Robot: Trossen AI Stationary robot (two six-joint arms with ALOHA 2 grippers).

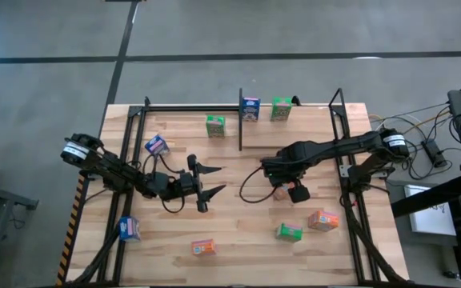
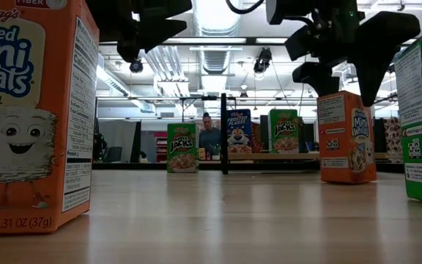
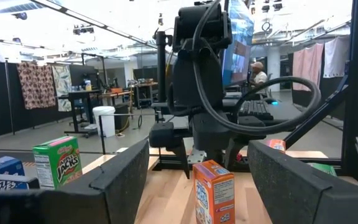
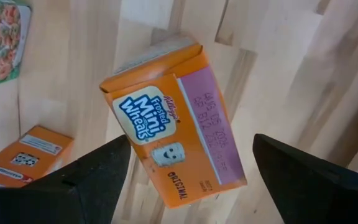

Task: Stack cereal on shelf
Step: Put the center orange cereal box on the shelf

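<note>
— What do we see on the shelf (image 1: 184, 107)?
— Two cereal boxes (image 1: 250, 108). Our right gripper (image 4: 185, 177) hangs wide open directly above an upright orange box (image 4: 173, 140), gripping nothing; our left gripper (image 1: 214, 181) waits, spread, empty.

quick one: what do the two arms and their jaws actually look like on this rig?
Both arms are dark, near-black jointed links. The left arm and right arm each carry a white-banded cylindrical joint near the base. A black cable loops under the right arm's wrist. The left gripper has pointed, tapering black jaws; the right gripper shows broad matte-black wedges.
</note>
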